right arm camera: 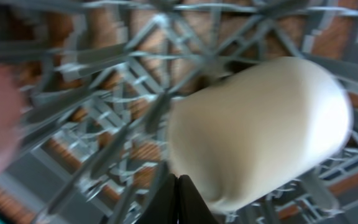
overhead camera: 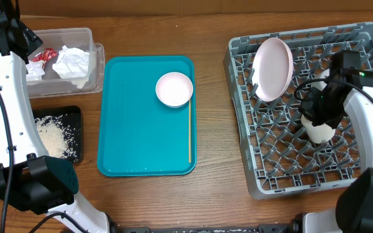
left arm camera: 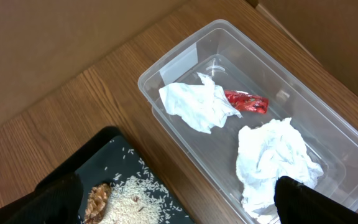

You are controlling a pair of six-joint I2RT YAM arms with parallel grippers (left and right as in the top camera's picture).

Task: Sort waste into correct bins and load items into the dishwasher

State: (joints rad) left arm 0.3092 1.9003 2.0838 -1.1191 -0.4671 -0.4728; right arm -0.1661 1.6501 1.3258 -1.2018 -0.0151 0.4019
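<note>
two napkins (left arm camera: 197, 106): in clear tub (left arm camera: 166, 61), red wrapper (left arm camera: 246, 101) beside them.
left end effector (left arm camera: 178, 182): spread wide above tub.
right end effector (right arm camera: 178, 194): closed on nothing, just beside white cup (right arm camera: 260, 130) in grey rack (right arm camera: 104, 93).

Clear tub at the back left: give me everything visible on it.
The clear tub is a rectangular, see-through plastic container with rounded corners and an outward-flaring rim, with no lid on it. It sits upright and flat on the wooden table, beside the teal tray. It is apart from the black tray, with wood showing between them. Inside lie a smaller napkin and a larger napkin, both white and crumpled, and a small red wrapper between them.
</note>
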